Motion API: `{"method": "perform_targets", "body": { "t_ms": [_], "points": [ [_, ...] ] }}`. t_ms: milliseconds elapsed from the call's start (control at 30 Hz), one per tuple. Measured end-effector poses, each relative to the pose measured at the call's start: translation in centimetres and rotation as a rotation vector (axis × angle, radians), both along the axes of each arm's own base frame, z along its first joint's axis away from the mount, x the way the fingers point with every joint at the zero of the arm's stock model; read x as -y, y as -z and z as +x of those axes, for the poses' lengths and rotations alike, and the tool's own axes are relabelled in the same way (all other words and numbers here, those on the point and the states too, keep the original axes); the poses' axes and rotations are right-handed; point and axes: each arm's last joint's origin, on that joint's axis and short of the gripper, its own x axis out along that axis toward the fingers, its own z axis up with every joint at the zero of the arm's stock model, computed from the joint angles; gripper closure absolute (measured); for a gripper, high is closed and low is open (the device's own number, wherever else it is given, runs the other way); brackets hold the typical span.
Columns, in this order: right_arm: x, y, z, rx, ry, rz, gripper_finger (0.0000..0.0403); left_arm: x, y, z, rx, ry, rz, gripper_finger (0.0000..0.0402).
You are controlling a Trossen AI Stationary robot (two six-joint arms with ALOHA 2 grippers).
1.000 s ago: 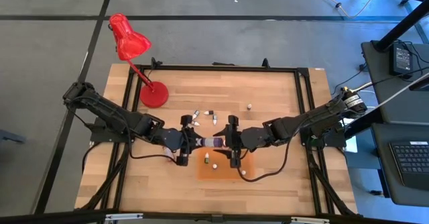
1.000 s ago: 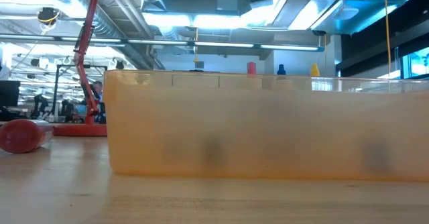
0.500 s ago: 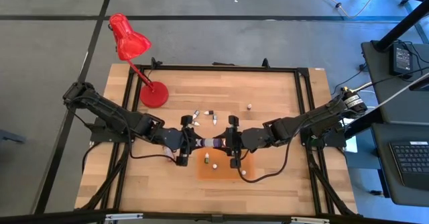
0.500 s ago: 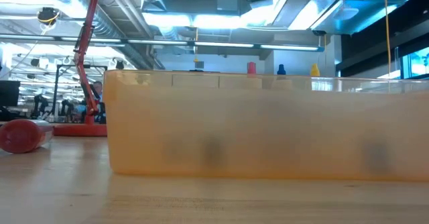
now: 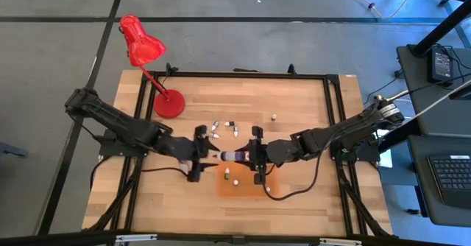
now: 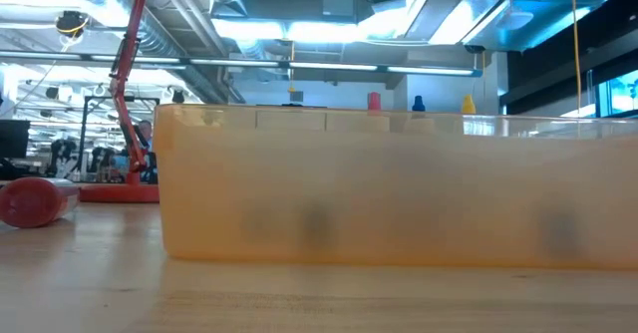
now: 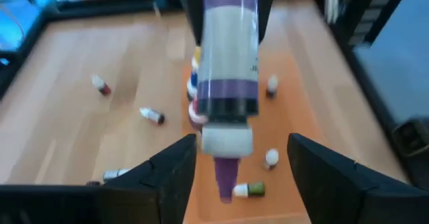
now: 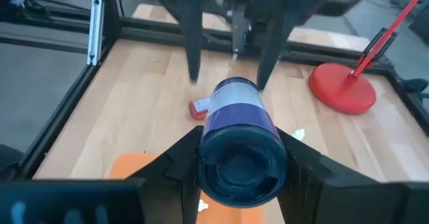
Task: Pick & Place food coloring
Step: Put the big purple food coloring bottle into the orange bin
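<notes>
Backing left gripper (image 5: 200,155) off, fingers part open; left purple bottle (image 5: 234,156) clamped in right gripper (image 5: 255,155); handover done, placing on orange mat (image 5: 243,189) next

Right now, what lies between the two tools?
The purple bottle, shown in the high view: the right tool holds its base, its tip pointing at the open left tool.

Table top (image 5: 294,106) is showing pale wood planks, matt, inside a black metal frame (image 5: 333,128). Lamp (image 5: 142,43) is looking glossy red. Between the grippers, the purple-banded bottle (image 8: 239,127) is showing smooth plastic; orange mat (image 5: 243,185) under it is looking matt.
</notes>
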Motion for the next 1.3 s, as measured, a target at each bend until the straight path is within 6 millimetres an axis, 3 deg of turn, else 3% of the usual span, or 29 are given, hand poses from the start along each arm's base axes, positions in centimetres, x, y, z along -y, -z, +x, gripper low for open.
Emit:
{"method": "perform_targets", "body": {
  "t_ms": [133, 300, 467, 867, 1300],
  "points": [
    [-0.5, -1.2, -1.0, 0.040, 0.021, -0.041, 0.0258, -1.0, -0.8, -2.7, 0.147, -0.011, -0.053, 0.0167],
    [-1.3, -2.3, -1.6, 0.115, 0.015, -0.087, 0.0254, -1.7, 0.2, -4.9, 0.429, 0.036, -0.141, 0.0171],
    [-1.4, -3.2, -1.3, 0.206, 0.002, -0.117, 0.0256, -2.0, 1.7, -5.8, 0.602, 0.086, -0.180, 0.0168],
    [-1.3, -4.9, -0.9, 0.376, -0.022, -0.140, 0.0255, -2.0, 1.9, -5.5, 0.649, 0.097, -0.165, 0.0174],
    [0.4, -4.0, 1.3, 0.419, -0.054, -0.105, 0.0251, -1.9, 0.7, -5.5, 0.725, 0.113, -0.133, 0.0186]
  ]
}}
